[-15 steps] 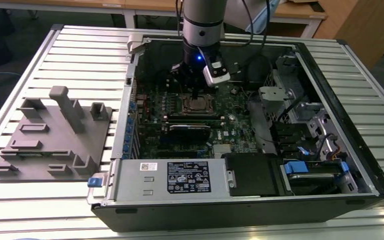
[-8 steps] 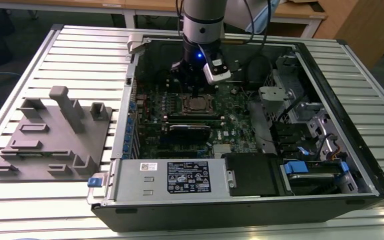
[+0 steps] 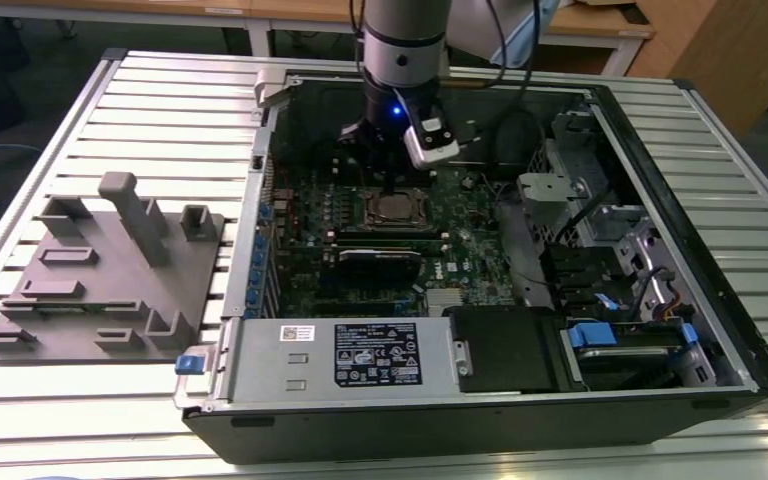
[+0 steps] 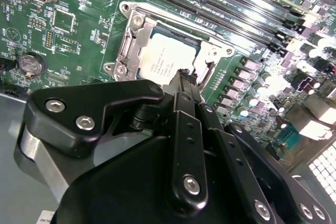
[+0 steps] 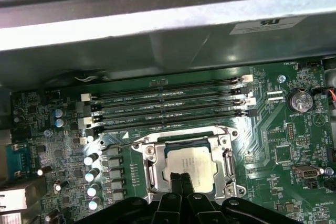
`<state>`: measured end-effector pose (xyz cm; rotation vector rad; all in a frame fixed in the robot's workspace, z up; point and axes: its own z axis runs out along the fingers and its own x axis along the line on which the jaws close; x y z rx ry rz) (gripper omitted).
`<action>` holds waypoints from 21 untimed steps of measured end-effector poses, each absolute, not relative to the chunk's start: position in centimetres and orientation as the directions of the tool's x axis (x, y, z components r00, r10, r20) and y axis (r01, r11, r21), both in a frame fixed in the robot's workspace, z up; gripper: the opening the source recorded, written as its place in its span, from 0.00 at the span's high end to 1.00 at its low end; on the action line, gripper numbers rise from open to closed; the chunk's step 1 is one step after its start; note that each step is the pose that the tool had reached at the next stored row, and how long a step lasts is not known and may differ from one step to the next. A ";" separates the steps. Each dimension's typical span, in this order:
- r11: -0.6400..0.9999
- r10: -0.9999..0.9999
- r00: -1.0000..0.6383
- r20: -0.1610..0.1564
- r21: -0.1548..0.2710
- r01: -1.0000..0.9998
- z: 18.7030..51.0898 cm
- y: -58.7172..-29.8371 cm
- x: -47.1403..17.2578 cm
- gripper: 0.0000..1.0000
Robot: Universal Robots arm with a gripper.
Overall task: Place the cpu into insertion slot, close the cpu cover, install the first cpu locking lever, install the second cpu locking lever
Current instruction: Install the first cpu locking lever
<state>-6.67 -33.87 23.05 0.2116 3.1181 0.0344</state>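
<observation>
The cpu (image 5: 190,163) (image 4: 167,59), a silver-tan square chip, lies flat in the insertion slot on the green motherboard; the slot's contact field is hidden under it. The cpu cover (image 5: 152,166) (image 4: 132,38), a metal frame with a square window, lies down around the chip. My gripper (image 5: 181,179) (image 4: 184,75) is shut with nothing between its black fingers, its tips just over one edge of the chip. In the exterior view the gripper (image 3: 395,172) hangs above the socket (image 3: 395,208) inside the open computer case. A thin lever rod (image 5: 173,136) runs along the socket's side nearest the memory slots.
Several long memory slots (image 5: 168,108) lie beside the socket. A black card (image 3: 380,257) sits on the near side of the socket, with a power supply (image 3: 344,352) at the case front. A grey fixture block (image 3: 104,275) rests on the slatted table at the exterior view's left.
</observation>
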 end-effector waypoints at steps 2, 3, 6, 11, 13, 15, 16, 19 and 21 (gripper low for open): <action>0.991 0.135 -0.991 -0.015 0.023 0.135 23.0 -33.9 -6.9 0.90; 0.991 0.135 -0.991 -0.015 0.023 0.135 23.0 -33.9 -6.9 0.90; 0.991 0.135 -0.991 -0.015 0.023 0.135 23.0 -33.9 -6.9 0.90; 0.991 0.135 -0.991 -0.015 0.023 0.135 23.5 -33.9 -6.9 0.90; 0.991 0.135 -0.991 -0.015 0.023 0.135 23.7 -33.9 -6.9 0.90; 0.991 0.135 -0.991 -0.015 0.023 0.135 23.8 -33.9 -6.9 0.90; 0.991 0.135 -0.991 -0.015 0.023 0.135 23.9 -33.9 -6.9 0.90; 0.991 0.135 -0.991 -0.015 0.023 0.135 23.9 -33.9 -6.9 0.90; 0.991 0.135 -0.991 -0.015 0.023 0.135 23.9 -33.9 -6.9 0.90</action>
